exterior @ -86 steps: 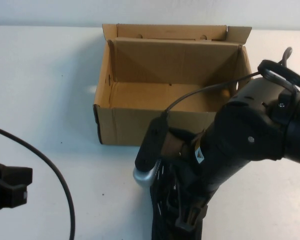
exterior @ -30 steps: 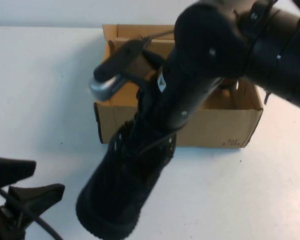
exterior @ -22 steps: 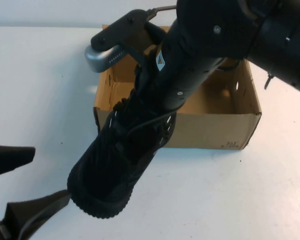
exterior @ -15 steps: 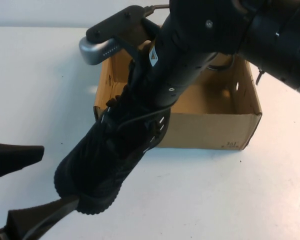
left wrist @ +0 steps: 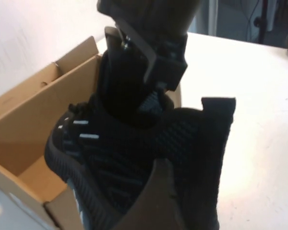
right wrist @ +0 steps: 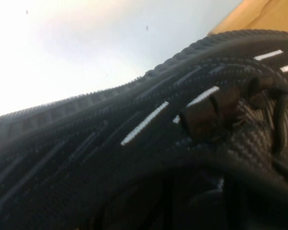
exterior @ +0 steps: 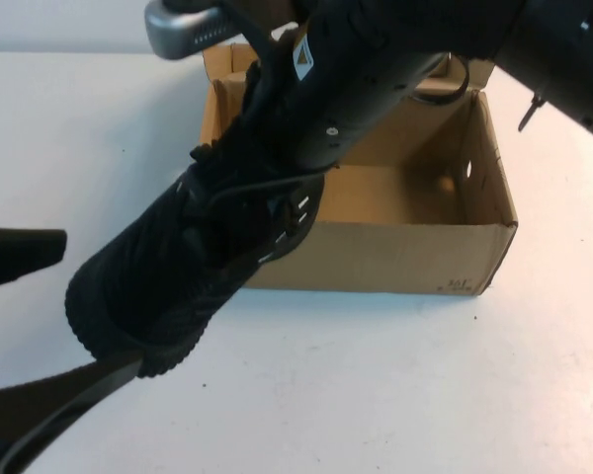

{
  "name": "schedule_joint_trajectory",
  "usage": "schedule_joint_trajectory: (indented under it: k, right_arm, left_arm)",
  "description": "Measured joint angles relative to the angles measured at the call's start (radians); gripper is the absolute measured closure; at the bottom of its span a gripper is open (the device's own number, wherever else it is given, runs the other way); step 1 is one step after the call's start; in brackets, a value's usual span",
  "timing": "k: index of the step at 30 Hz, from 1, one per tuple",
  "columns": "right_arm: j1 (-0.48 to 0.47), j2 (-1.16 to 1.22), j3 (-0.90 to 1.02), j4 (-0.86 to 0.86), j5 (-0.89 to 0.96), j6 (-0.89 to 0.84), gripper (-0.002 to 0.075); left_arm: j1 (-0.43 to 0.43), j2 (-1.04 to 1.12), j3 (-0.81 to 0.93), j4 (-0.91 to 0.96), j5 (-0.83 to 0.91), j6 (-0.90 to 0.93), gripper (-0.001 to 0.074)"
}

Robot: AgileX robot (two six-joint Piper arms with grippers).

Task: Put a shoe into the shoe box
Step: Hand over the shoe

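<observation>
Right gripper (exterior: 277, 148) clamped on the shoe (exterior: 168, 267), heel hanging beyond its jaws, above the shoe box (exterior: 376, 252). Left gripper (left wrist: 192, 158) spread wide at the heel.

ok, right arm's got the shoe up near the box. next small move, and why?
Probably carry it further over the shoe box before lowering. The right pincer holds the shoe tilted, its heel hanging outside the box's near-left corner, by the open left pincer's fingers, so dropping now would likely snag the wall.
</observation>
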Motion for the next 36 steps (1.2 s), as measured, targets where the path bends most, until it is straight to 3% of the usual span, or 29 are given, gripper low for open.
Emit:
schedule_joint_trajectory:
  k: [6, 25, 36]
  right_arm:
    - [-0.014, 0.017, -0.059, 0.004, 0.007, 0.012, 0.0719]
    - [-0.188, 0.119, -0.082, 0.08, 0.007, 0.012, 0.0719]
    - [-0.188, 0.136, -0.084, 0.09, 0.007, -0.013, 0.0719]
  left_arm:
    - [0.0, 0.043, -0.039, 0.067, 0.006, -0.055, 0.0136]
    - [-0.007, 0.235, -0.109, 0.182, -0.063, -0.06, 0.0136]
    - [-0.236, 0.393, -0.197, 0.409, -0.105, -0.182, 0.0136]
